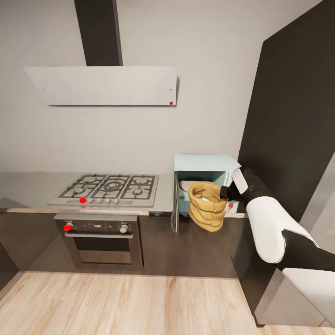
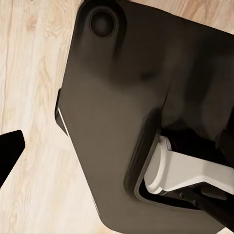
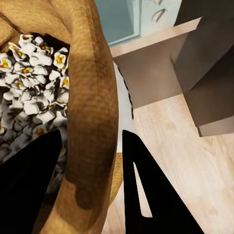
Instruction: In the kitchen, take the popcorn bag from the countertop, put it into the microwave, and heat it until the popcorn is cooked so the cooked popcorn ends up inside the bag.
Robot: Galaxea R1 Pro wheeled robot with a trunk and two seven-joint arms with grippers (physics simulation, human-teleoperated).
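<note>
My right gripper [image 3: 92, 180] pinches the popcorn bag [image 1: 206, 205] rim before the open microwave [image 1: 206, 164]; popcorn looks cooked, bag outside.

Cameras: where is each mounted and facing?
Head: high, looking forward-down at the countertop, microwave and popcorn bag; right arm shows.
Left wrist: faces the wood floor and the robot's dark body.
Right wrist: along its fingers, pinching the bag's rim.
Shared: head and right wrist both show bag and microwave.
</note>
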